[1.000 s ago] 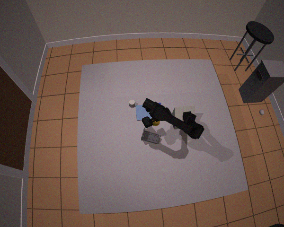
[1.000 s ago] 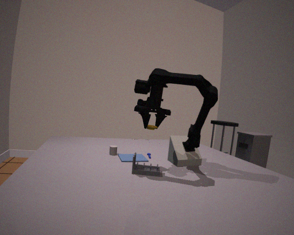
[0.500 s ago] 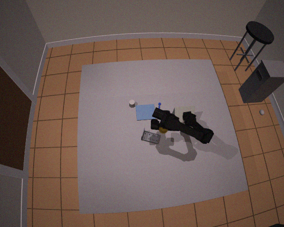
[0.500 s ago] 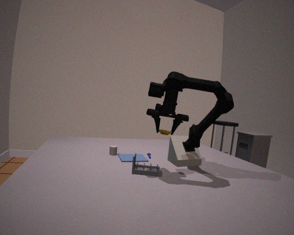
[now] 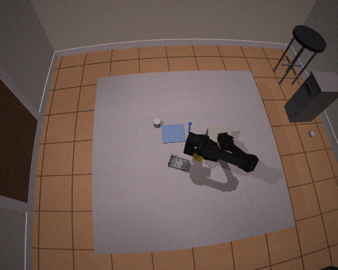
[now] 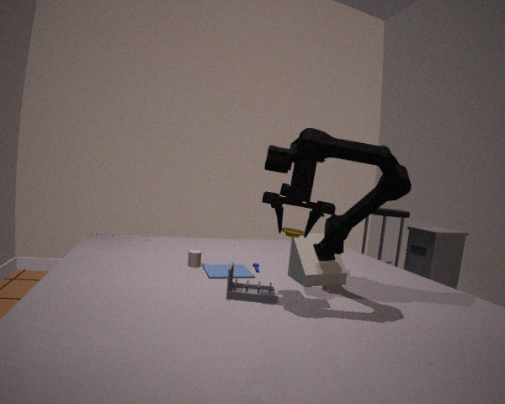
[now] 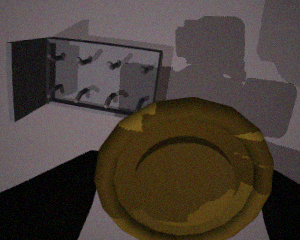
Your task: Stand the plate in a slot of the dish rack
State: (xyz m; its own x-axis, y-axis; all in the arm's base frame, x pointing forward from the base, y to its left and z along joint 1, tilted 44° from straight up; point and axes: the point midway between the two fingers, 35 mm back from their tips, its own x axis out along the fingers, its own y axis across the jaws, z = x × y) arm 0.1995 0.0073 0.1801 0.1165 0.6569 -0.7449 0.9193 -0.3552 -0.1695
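Observation:
A yellow plate (image 7: pixel 184 170) (image 6: pixel 293 231) (image 5: pixel 197 157) is held flat between the fingers of my gripper (image 6: pixel 293 229) (image 7: pixel 182 227), well above the table. The gripper is shut on the plate's rim and points straight down. The grey dish rack (image 5: pixel 179 162) (image 6: pixel 251 290) (image 7: pixel 100 76) lies on the table below and to the left of the plate, with one end wall upright and short pegs along its rails. Its slots hold nothing. In the wrist view the rack sits beyond the plate at the upper left.
A blue mat (image 5: pixel 173 133) (image 6: pixel 226 270), a small white cylinder (image 5: pixel 156 122) (image 6: pixel 194 257) and a small blue peg (image 5: pixel 189 125) (image 6: pixel 256 266) lie behind the rack. The arm's pale base block (image 6: pixel 313 261) stands to the right. A stool (image 5: pixel 304 43) and a grey cabinet (image 5: pixel 313 97) stand off the table.

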